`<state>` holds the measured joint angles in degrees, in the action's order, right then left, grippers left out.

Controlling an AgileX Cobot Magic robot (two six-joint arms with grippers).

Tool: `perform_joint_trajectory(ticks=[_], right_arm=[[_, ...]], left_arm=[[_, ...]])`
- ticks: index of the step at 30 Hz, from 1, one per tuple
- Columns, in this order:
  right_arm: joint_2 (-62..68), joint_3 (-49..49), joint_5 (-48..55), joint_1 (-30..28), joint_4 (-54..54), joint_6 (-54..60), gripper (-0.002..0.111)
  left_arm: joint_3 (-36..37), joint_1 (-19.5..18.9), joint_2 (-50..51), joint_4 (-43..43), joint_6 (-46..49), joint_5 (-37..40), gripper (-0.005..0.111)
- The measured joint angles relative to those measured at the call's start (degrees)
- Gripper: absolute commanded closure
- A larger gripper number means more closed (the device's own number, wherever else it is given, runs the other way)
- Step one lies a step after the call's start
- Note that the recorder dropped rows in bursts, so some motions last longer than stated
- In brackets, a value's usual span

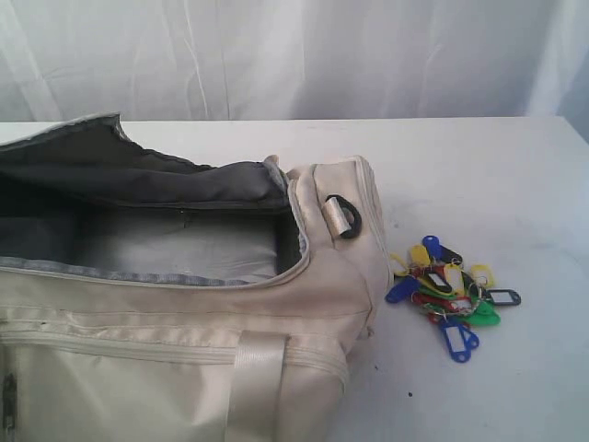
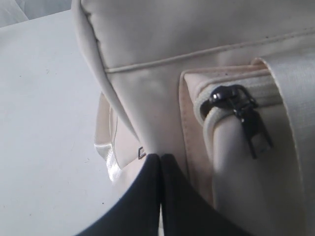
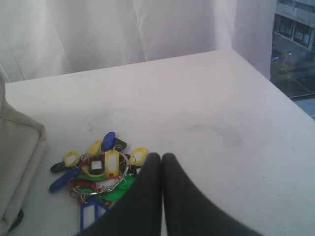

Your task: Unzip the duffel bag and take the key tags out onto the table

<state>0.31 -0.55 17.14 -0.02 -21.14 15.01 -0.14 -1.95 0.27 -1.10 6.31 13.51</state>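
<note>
- The duffel bag point(image 1: 184, 350) lay on the left and near part of the table point(image 1: 479, 175), running out of the exterior view on its left and near sides.
- Its top zipper stood undone, the mouth gaped wide, and grey lining point(image 1: 166, 244) showed inside.
- A dark D-ring point(image 1: 345, 216) sat on the bag's right end.
- The key tags point(image 1: 448, 293) lay in a loose bunch on the bare tabletop just right of that end, with a narrow strip of white between them and the fabric.
- Blue, yellow, green, red and black tags were tangled on their metal rings.
- Right of the tags and beyond them the tabletop was open as far as its far edge, where a white curtain point(image 1: 276, 55) hung.
- The right gripper point(image 3: 161, 158) had its jaws pressed together with nothing between them, held above the table well short of the tags.
- The left gripper point(image 2: 161, 160) was nearly closed, most likely on something thin, close against the bag's side near a dark zipper pull point(image 2: 251, 128); I could not tell whether it held the fabric.
</note>
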Motion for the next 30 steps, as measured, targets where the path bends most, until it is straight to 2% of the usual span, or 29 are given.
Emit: perform_joint_trajectory(ticks=[16, 19, 25, 30], right_arm=[[0.0, 0.2, 1.2, -0.1, -0.2, 2.3, 0.108], [0.0, 0.2, 1.3, -0.1, 6.3, -2.0, 0.108], [0.0, 0.2, 2.4, -0.1, 25.4, -22.8, 0.108], [0.0, 0.2, 2.4, -0.3, 27.8, -23.0, 0.108]], left_arm=[[0.0, 0.0, 0.0, 0.0, 0.0, 0.0, 0.107], [0.0, 0.0, 0.0, 0.0, 0.0, 0.0, 0.107], [0.0, 0.0, 0.0, 0.0, 0.0, 0.0, 0.107], [0.0, 0.0, 0.0, 0.0, 0.0, 0.0, 0.107]])
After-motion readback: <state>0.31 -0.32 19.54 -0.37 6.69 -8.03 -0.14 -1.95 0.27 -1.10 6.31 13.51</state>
